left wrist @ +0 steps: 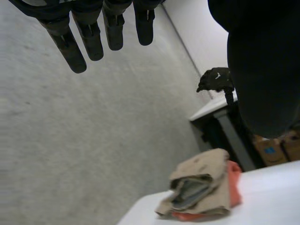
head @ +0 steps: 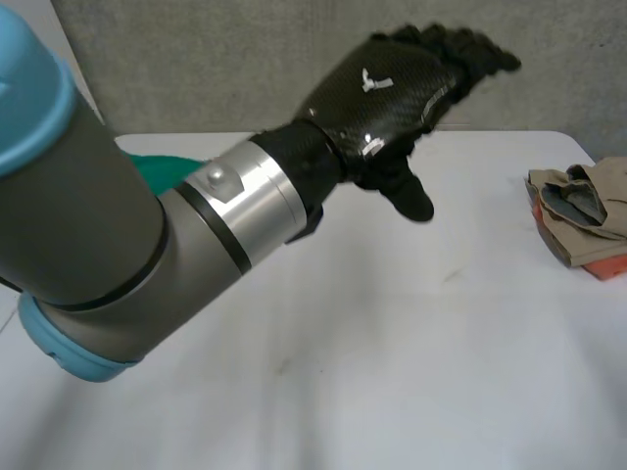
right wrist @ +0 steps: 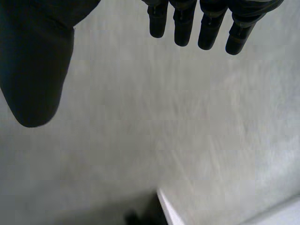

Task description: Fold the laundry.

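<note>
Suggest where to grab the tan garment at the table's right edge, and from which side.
Likely the tan garment's loose top flap, where the fold gapes and grey lining shows. Come from the table's middle: that opening faces inward. It lies on an orange cloth, so pinch only the top layer. The open left hand is raised above the table.

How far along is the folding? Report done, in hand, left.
Done: a folded tan garment lies stacked on an orange one at the table edge. In hand: nothing; the left robot hand is open above the table, the right robot hand open too. Left: seemingly the green cloth behind the left arm.
</note>
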